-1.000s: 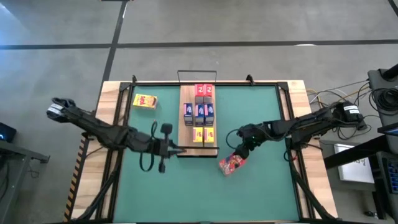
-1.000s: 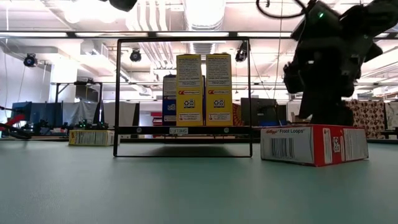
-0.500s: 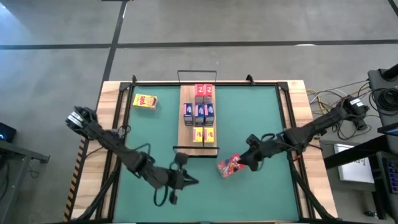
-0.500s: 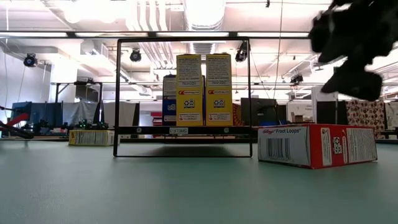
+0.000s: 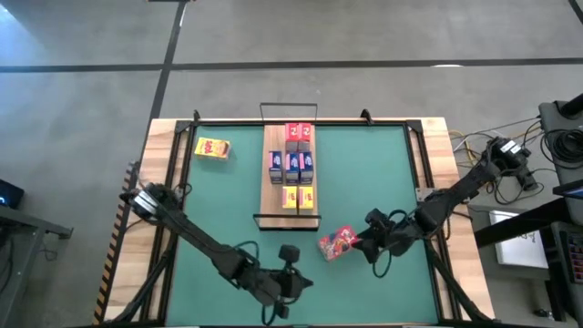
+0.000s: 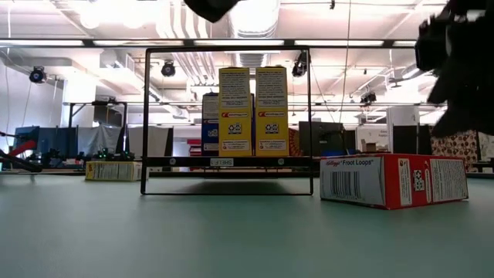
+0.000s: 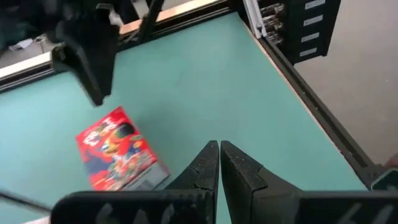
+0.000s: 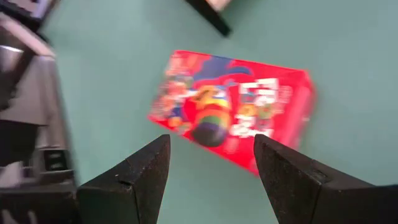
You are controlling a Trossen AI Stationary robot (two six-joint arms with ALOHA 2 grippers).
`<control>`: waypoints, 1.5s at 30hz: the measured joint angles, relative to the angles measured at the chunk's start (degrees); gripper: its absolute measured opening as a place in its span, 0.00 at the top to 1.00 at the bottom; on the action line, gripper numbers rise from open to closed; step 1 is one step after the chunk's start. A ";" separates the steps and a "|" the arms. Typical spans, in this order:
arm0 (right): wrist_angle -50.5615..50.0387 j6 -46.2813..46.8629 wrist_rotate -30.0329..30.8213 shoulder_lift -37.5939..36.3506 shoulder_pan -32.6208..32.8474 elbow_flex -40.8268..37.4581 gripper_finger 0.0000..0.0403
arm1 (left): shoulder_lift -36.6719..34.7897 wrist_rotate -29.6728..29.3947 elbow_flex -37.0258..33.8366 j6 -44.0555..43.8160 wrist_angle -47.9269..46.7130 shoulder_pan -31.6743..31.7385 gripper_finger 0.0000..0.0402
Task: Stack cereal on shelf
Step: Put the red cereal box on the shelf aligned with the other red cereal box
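Observation:
The shelf (image 5: 273,137) lies mid-table and carries red (image 5: 298,133), blue (image 5: 291,165) and yellow (image 5: 299,197) cereal boxes standing upright. A red cereal box (image 5: 337,242) lies flat on the green mat, near the shelf's near right corner. My right gripper (image 8: 210,142) hovers open just right of that box (image 8: 233,112) and touches nothing. My left gripper (image 5: 308,284) is shut and empty, close to the table's near edge, with the red box (image 7: 118,152) ahead of it. One yellow box (image 5: 211,148) lies flat at the far left.
The mat (image 5: 383,164) is bordered by a wooden rim and black rails (image 5: 426,182). In the low view the shelf's black wire frame (image 6: 147,116) rises well above the boxes. Cables and equipment (image 5: 556,146) sit beyond the right edge.
My left gripper has swung from beside the shelf's near end toward the table's near edge and somewhat right, sinking, and it has stayed shut. My right gripper has drawn back from above the red box toward the near right, still open. The box lies flat on the mat.

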 joint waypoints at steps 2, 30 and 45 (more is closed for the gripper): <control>-1.46 0.19 0.54 1.74 -0.13 0.01 0.45 | 2.12 -0.66 1.68 0.00 -0.04 0.00 1.00; 23.37 -9.88 2.78 20.29 -0.44 2.40 0.45 | 8.63 -11.40 1.31 -5.32 1.39 2.16 1.00; 5.11 1.09 -0.35 12.09 -1.07 7.17 0.45 | 9.51 -11.19 0.95 -4.24 -3.20 1.75 1.00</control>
